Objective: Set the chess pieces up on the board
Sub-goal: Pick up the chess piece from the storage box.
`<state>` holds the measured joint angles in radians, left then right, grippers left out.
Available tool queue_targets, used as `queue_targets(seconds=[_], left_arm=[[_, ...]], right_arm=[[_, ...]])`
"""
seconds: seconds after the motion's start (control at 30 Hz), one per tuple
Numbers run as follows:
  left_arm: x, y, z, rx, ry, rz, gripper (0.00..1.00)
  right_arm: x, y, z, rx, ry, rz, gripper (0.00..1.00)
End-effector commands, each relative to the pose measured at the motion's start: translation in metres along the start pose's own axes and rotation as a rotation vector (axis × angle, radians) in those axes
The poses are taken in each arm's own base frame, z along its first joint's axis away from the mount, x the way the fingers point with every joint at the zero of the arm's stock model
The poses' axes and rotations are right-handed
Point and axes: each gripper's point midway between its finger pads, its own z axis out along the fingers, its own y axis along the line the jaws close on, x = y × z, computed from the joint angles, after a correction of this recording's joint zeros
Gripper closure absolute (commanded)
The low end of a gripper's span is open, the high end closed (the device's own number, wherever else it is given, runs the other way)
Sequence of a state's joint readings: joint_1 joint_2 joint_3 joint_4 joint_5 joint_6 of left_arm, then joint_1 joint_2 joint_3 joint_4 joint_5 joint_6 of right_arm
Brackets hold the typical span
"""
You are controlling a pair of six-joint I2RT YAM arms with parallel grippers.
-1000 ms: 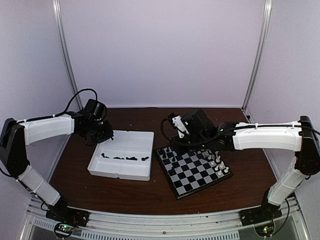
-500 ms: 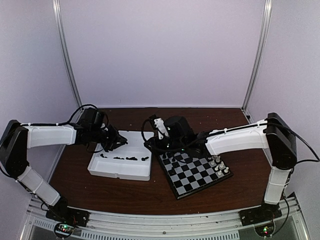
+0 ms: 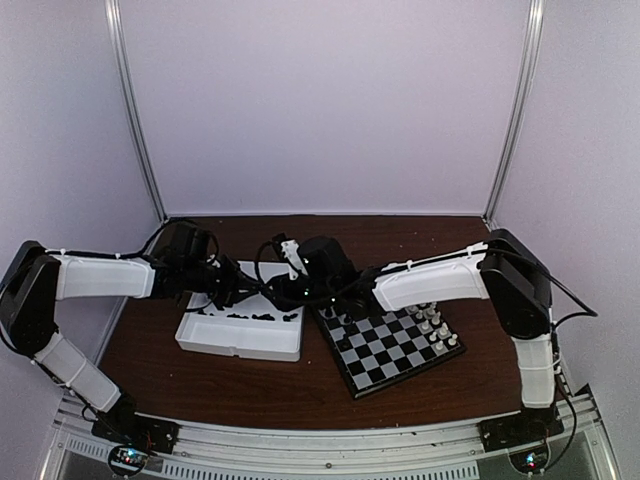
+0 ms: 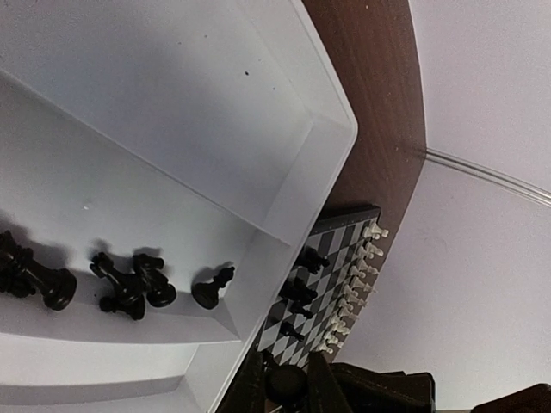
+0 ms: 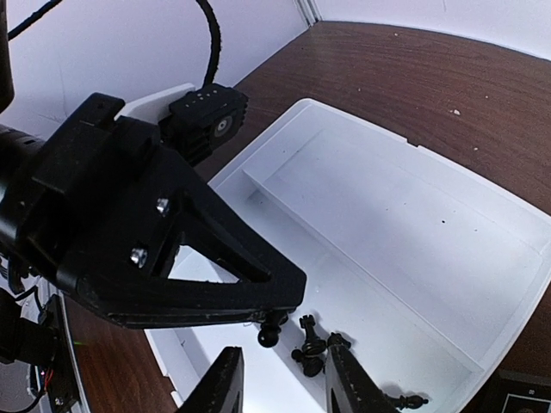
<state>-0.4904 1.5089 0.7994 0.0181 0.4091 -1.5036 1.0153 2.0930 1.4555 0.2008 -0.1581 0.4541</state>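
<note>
My left gripper [image 3: 236, 291] hangs over the white tray [image 3: 240, 345], shut on a small black chess piece [image 5: 273, 328] that dangles from its fingertips [image 5: 288, 297]. In the left wrist view that piece [image 4: 287, 385] sits pinched between the two fingers. My right gripper [image 5: 284, 383] faces it from the right, open and empty, well above the tray floor. Several loose black chess pieces [image 4: 129, 288] lie in the tray's middle compartment [image 5: 312, 348]. The board [image 3: 385, 340] lies right of the tray, with a few black pieces [image 4: 308, 258] on its left side.
A row of white pieces [image 3: 435, 325] stands along the board's right side [image 4: 355, 288]. The tray has a raised divider [image 5: 362, 237] and walls. The two grippers are very close together over the tray. Brown table [image 3: 420, 235] and the enclosure walls surround everything.
My right arm has swung left from the board to above the tray, and its jaws have opened. My left gripper has moved right, over the tray, still holding its piece.
</note>
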Motion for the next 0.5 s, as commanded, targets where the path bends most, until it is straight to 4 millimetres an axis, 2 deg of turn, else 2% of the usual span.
queue_targets(seconds=[0.0, 0.23, 0.47], left_arm=[[0.006, -0.015, -0.002, 0.068, 0.027, 0.015, 0.89], [0.008, -0.008, -0.001, 0.071, 0.035, 0.0, 0.89], [0.009, -0.006, 0.0, 0.07, 0.039, -0.003, 0.89]], right_arm=[[0.0, 0.002, 0.011, 0.0, -0.004, 0.012, 0.65], [0.007, 0.002, 0.019, -0.013, 0.013, 0.02, 0.66], [0.006, 0.004, 0.024, -0.025, 0.015, 0.026, 0.74]])
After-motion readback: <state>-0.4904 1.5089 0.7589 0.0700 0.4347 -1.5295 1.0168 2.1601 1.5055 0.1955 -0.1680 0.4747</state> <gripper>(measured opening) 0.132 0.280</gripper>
